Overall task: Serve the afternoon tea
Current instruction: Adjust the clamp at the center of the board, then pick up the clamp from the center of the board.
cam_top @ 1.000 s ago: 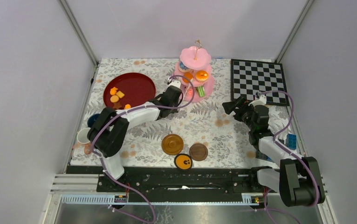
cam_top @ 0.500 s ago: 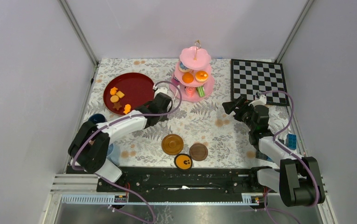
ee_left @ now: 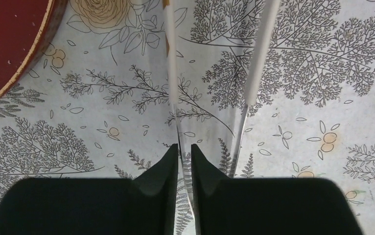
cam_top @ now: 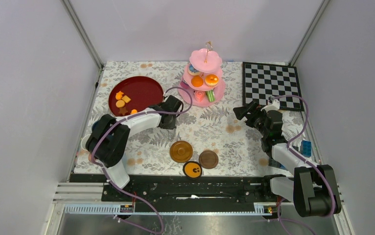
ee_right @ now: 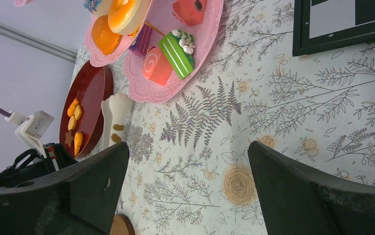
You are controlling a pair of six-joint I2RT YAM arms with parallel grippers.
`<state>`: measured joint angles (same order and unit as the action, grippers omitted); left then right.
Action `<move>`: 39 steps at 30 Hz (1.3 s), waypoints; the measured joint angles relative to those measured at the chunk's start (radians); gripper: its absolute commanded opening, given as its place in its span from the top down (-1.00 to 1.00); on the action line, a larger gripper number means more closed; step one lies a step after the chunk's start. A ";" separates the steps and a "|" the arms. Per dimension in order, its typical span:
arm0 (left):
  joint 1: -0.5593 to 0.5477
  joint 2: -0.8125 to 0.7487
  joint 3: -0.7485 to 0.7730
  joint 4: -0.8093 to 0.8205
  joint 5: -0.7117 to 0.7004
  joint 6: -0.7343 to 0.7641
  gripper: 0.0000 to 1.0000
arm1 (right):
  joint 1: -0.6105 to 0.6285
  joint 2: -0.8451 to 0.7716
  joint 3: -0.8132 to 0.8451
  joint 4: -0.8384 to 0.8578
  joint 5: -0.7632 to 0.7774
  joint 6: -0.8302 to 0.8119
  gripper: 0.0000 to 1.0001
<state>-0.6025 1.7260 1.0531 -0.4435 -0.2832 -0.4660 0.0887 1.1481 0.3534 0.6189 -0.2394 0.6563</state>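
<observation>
The pink three-tier cake stand point(cam_top: 204, 78) stands at the back centre and carries orange, pink and green pastries point(ee_right: 175, 49). A dark red plate point(cam_top: 141, 90) to its left holds several small orange pastries point(cam_top: 123, 103). My left gripper point(cam_top: 169, 117) hovers low over the cloth between plate and stand. In the left wrist view it point(ee_left: 184, 147) is shut to a thin slit on the stem of white tongs point(ee_left: 256, 58), whose arms spread apart with nothing between them. My right gripper point(cam_top: 242, 111) hangs open and empty point(ee_right: 188, 146), right of the stand.
Two brown saucers point(cam_top: 181, 151) point(cam_top: 208, 159) and an orange disc with a dark rim point(cam_top: 193, 169) lie near the front centre. A chessboard point(cam_top: 271, 83) fills the back right corner. Blue blocks point(cam_top: 305, 147) sit by the right arm. A white cup point(cam_top: 84, 143) peeks out behind the left arm.
My left arm has drawn back from the cake stand to the cloth beside the red plate. The tongs' arms now stand apart. The right arm has not moved.
</observation>
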 measured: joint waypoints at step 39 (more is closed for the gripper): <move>-0.248 -0.129 -0.584 0.915 -0.463 0.055 -0.79 | 0.000 0.002 -0.016 0.023 -0.017 0.009 -0.97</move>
<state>-0.8509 1.5974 0.4694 0.4717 -0.7467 -0.4114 0.0887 1.1496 0.3370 0.6422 -0.2562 0.6651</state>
